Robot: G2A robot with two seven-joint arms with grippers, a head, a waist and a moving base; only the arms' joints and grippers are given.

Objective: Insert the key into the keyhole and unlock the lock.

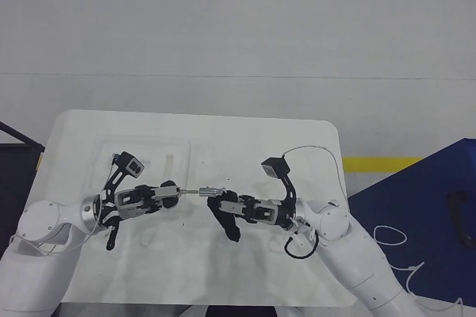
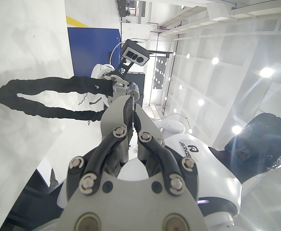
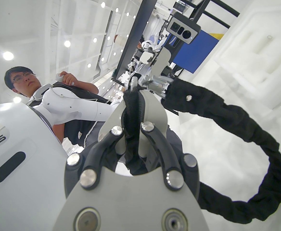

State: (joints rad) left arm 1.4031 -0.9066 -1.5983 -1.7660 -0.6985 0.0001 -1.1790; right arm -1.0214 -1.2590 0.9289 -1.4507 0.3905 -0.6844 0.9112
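Note:
A cable lock hangs above the table's middle, with a metal cylinder head and a black fabric-sleeved loop. My right gripper is shut on the sleeved cable just behind the head; the loop droops beside it. My left gripper is shut on the key, whose blade points straight at the cylinder's round face. The key's tip meets that face; how deep it sits I cannot tell. The loop hangs off to one side of the head.
A white foam tray with moulded recesses lies on the table's back left, behind the left arm. The white table ends close behind the right arm, where a blue panel stands beside it.

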